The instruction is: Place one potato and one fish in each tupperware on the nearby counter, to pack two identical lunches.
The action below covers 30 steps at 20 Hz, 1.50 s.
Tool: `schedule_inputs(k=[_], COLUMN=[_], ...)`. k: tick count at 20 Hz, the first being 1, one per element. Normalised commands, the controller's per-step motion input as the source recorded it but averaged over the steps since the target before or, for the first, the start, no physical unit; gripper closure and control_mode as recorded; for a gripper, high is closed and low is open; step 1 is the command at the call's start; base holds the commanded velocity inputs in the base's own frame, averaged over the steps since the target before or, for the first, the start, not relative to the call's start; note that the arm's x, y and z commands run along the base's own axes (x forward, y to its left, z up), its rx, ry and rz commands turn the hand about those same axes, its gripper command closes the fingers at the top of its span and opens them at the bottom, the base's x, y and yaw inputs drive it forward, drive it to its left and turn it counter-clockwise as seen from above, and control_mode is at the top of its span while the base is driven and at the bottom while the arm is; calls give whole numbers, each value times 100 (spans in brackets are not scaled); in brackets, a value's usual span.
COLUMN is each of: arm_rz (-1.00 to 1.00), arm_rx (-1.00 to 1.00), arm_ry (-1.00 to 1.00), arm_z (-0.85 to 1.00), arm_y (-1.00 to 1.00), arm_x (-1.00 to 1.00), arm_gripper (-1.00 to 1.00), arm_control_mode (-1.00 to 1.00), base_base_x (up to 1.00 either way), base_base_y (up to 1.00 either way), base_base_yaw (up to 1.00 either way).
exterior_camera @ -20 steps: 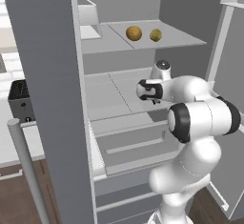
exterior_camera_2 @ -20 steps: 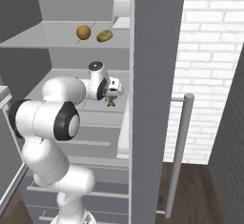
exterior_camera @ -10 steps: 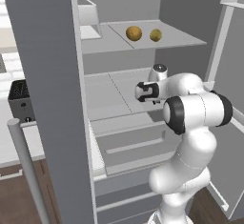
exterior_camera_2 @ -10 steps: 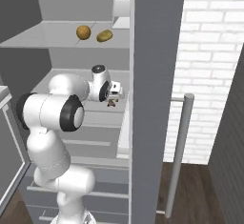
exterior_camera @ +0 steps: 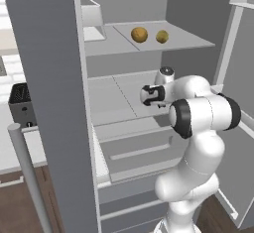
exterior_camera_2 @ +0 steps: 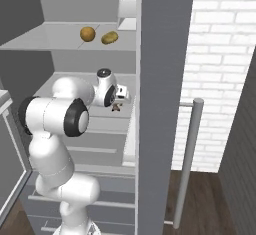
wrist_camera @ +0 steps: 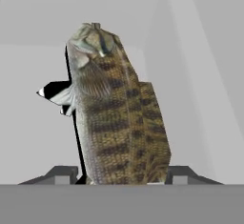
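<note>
Two potatoes (exterior_camera: pixel 139 34) lie on the upper grey shelf (exterior_camera: pixel 183 37) of an open fridge beside a white brick wall (exterior_camera_2: pixel 220 54), while one fish (wrist_camera: pixel 114 118) stands between the gripper (wrist_camera: pixel 121 175) jaws, closed against it, above the middle shelf (exterior_camera: pixel 116 98).

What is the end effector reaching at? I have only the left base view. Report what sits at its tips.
Observer: In the hand view, a brown striped fish stands between the tips of the end effector.
Operator: Tell me whether it is gripped.
Observer: One fingertip sits on each side, close against the fish's body. I cannot tell whether they are clamped on it.
Operator: Give me its place from the right side.
Observer: In the right base view, the fish shows as a small brown shape just under the end effector.
</note>
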Motion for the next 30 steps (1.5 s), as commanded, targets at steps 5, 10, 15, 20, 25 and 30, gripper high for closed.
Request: schedule_inputs(k=[5, 10, 15, 20, 25, 30], arm_rz=[0, 0, 0, 0, 3, 13], arm_rx=[0, 0, 0, 0, 0, 0], arm_ry=[-6, -32, -31, -23, -13, 14], arm_z=[-4, 79, 100, 89, 76, 74], arm_y=[2, 19, 25, 13, 5, 0], arm_x=[-38, -100, -100, -100, -100, -100], arm_gripper=[100, 100, 100, 100, 100, 100], arm_control_mode=[-100, -100, -100, -100, -100, -100], base_base_x=[0, 0, 0, 0, 0, 0], base_base_y=[0, 0, 0, 0, 0, 0], base_base_yaw=[0, 0, 0, 0, 0, 0])
